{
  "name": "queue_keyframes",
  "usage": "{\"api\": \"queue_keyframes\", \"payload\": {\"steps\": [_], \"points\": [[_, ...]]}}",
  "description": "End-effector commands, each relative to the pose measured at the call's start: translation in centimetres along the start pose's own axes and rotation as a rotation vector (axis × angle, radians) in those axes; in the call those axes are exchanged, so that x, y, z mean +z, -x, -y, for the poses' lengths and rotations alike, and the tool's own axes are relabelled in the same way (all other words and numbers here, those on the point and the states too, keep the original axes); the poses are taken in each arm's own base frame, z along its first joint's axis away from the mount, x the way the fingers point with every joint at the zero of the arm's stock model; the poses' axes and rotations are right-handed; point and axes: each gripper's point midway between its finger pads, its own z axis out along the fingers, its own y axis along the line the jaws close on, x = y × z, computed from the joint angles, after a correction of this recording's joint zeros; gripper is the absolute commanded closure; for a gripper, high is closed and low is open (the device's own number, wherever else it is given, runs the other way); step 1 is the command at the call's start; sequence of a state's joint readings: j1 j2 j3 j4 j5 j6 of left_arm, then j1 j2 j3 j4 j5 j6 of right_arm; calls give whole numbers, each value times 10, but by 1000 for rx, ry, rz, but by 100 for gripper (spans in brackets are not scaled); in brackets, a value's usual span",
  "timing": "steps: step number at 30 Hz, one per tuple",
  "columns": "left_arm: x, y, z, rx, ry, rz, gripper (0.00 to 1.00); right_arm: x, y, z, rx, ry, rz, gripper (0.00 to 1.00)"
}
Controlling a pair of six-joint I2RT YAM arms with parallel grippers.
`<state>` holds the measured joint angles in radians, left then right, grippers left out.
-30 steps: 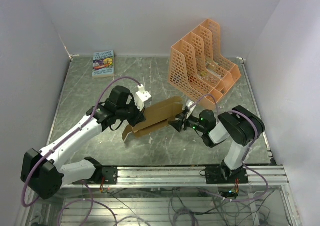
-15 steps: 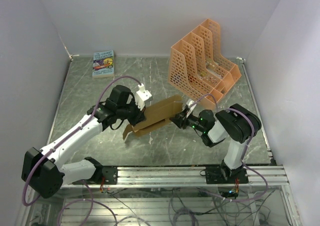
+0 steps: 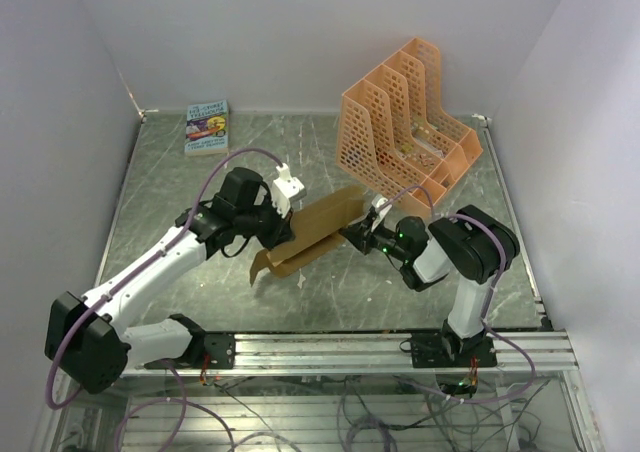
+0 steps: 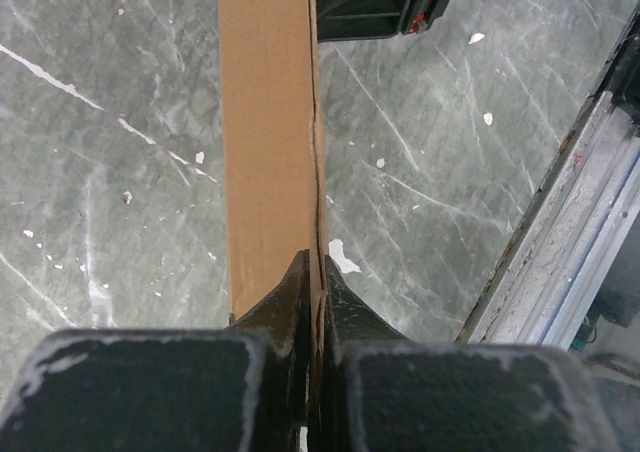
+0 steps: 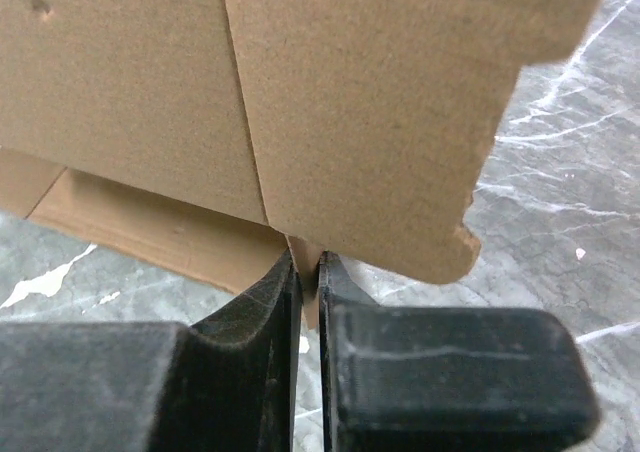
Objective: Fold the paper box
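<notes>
The tan cardboard paper box (image 3: 315,229) hangs partly opened out between both arms near the table's middle. My left gripper (image 3: 283,234) is shut on its near-left edge; in the left wrist view the cardboard panel (image 4: 265,142) runs away from the pinched jaws (image 4: 317,272). At the box's right end my right gripper (image 3: 355,236) is shut on a thin flap; the right wrist view shows that flap squeezed between the fingertips (image 5: 305,267), with a rounded tab (image 5: 400,122) spreading above them.
An orange perforated file rack (image 3: 405,122) stands at the back right, close behind the right gripper. A small colourful book (image 3: 207,127) lies at the back left. The aluminium rail (image 3: 380,347) runs along the near edge.
My right gripper has closed from open onto the box's right flap and moved slightly toward the back. The box and left gripper have shifted a little.
</notes>
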<state>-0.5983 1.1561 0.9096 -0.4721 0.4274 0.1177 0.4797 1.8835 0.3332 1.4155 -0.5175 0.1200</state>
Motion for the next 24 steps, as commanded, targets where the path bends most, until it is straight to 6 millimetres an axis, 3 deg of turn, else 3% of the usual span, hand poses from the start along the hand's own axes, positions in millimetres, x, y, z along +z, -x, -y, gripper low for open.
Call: {"api": "queue_keyframes", "payload": {"steps": [1,5,7,9,14,16,17,24], "points": [[3,2,3,-22,-30,-2,93,9,19,0,-28,14,61,99],[5,5,3,-27,-35,0,93,12,21,4,-26,-6,63,100],[7,5,3,-31,-39,-1,93,13,23,7,-22,-19,68,90],[9,3,3,-38,-43,-8,93,18,21,0,-19,-3,66,87],[10,1,1,-50,-45,-10,93,23,20,4,-5,-22,71,85],[9,1,-1,-58,-42,-7,93,23,20,5,-16,-29,69,90],[8,1,-2,-63,-41,-4,93,22,20,8,-22,-43,67,99],[-1,12,-9,-112,-41,48,93,21,27,23,-65,-137,54,100]]}}
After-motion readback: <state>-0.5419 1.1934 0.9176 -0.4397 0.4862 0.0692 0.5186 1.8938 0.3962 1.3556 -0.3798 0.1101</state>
